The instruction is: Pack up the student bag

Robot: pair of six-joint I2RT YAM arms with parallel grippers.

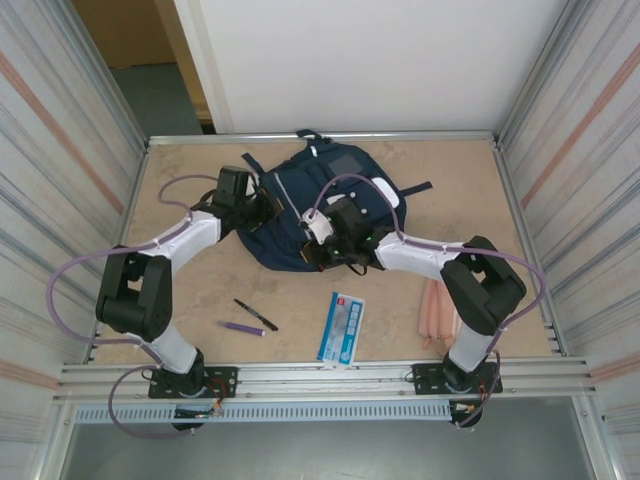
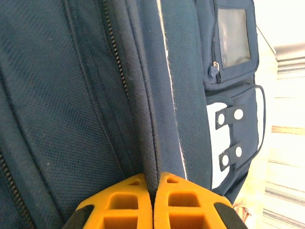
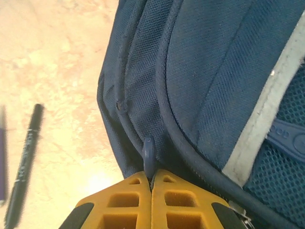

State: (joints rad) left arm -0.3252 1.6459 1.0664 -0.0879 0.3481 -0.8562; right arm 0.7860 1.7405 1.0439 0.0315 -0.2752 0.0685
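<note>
Table (image 1: 200,290) first, pale and boxed in, with the bag (image 1: 345,195) lying flat at its far middle, long axis running away from the arms and its handle at the far end. Nearer the bases lie a pink case (image 1: 437,312) and a blue-white packet (image 1: 341,327), apart from the bag. Both grippers are on the bag: the left gripper (image 2: 153,186) at its left flank, the right gripper (image 3: 151,177) at its near edge. Left fingers (image 2: 126,202) are pressed together on a raised fabric ridge (image 2: 143,119) beside a zip. Right fingers (image 3: 178,200) pinch a small zip pull (image 3: 148,150). By my reckoning the right arm is placed to draw the zip along the bag's edge while the left steadies the cloth.
</note>
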